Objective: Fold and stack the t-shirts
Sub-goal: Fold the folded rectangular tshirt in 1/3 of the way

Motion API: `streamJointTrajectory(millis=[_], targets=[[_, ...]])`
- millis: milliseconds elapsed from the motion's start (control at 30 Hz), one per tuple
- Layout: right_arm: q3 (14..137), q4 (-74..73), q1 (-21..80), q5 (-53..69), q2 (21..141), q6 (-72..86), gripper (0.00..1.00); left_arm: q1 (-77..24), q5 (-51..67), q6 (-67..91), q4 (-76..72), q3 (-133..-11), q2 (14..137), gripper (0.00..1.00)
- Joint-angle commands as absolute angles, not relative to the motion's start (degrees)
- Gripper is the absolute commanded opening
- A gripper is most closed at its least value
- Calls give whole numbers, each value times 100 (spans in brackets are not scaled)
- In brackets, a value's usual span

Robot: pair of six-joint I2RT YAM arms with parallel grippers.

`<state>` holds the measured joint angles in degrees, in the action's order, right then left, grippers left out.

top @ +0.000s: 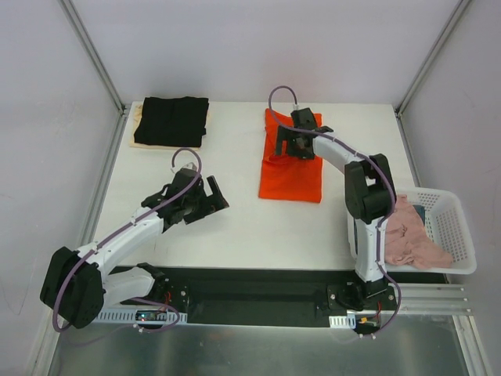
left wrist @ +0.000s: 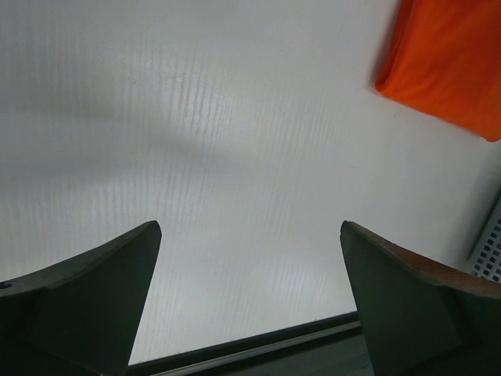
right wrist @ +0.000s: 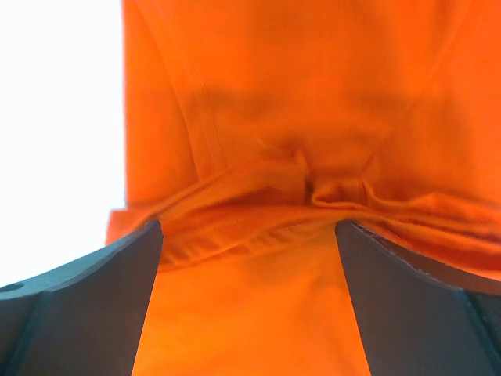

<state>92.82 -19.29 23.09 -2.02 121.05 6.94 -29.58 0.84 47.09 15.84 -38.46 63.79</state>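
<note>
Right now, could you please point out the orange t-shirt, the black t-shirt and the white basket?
orange t-shirt (top: 291, 178): top external view, flat near half of the folded cloth.
black t-shirt (top: 172, 120): top external view, middle of the folded cloth.
white basket (top: 457, 233): top external view, bare lattice on its right side.

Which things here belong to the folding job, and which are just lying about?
Job: orange t-shirt mid-table; black t-shirt, folded, far left; pink shirt in the basket.
Lying about: white basket; table.
</note>
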Motion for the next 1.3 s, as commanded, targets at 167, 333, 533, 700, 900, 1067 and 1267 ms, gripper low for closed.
streamJointTrajectory(millis=[167, 333, 533, 700, 900, 1067, 1267], targets=[[11337, -1608, 1837, 456, 13086, 1151, 97, -2962, -9, 4658, 1652, -3911, 6557, 99], [10909, -1653, 1775, 606, 12491, 888, 97, -2962, -9, 4693, 1644, -3885, 6556, 99], [9643, -1660, 1784, 728, 11086, 300, 97, -2962, 149, 4658, 1652, -3990, 6785, 99], [8494, -2214, 1915, 1002, 10495, -104, 97, -2962, 141, 4641, 1652, -4025, 6812, 99], [7901, -2443, 2179, 1169, 10573, -255, 97, -2962, 44, 4605, 1652, -3964, 6715, 99], [7866, -2505, 2434, 1283, 10968, -115, 97, -2962, 53, 4640, 1652, -3876, 6557, 99], [7244, -2444, 2707, 1484, 11074, 333, 97, -2953, -228, 4632, 1775, -3718, 6188, 99]])
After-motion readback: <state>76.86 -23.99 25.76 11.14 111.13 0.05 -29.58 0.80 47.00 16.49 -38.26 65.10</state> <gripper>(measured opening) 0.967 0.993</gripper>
